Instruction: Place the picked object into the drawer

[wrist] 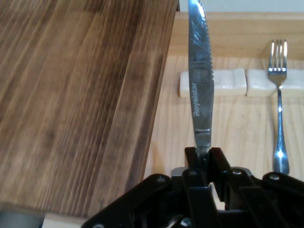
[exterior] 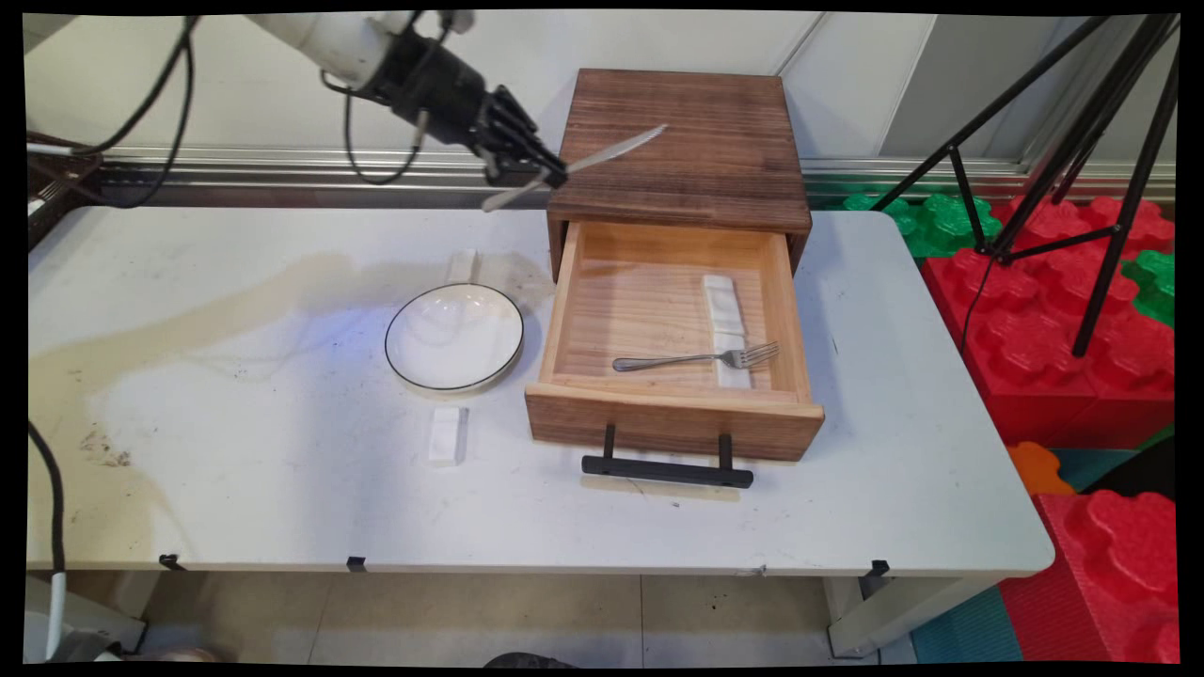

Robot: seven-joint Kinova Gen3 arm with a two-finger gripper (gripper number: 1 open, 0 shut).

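My gripper (exterior: 555, 173) (wrist: 204, 154) is shut on a steel table knife (exterior: 616, 150) (wrist: 200, 80), raised in the air beside the left edge of the dark wooden cabinet top (exterior: 682, 141) (wrist: 71, 95). The blade points right over the cabinet; the handle end sticks out to the lower left. Below, the light wooden drawer (exterior: 564, 310) (wrist: 237, 28) stands pulled open. Inside it a fork (exterior: 696, 358) (wrist: 279, 95) lies with its tines on a white rest (exterior: 726, 315) (wrist: 213, 81).
A white plate with a dark rim (exterior: 454, 337) sits on the table left of the drawer. One white rest (exterior: 448, 434) lies in front of it, another (exterior: 461, 266) behind. The drawer's black handle (exterior: 666, 468) juts toward the near edge. A tripod (exterior: 1053, 160) and foam blocks (exterior: 1082, 310) stand right.
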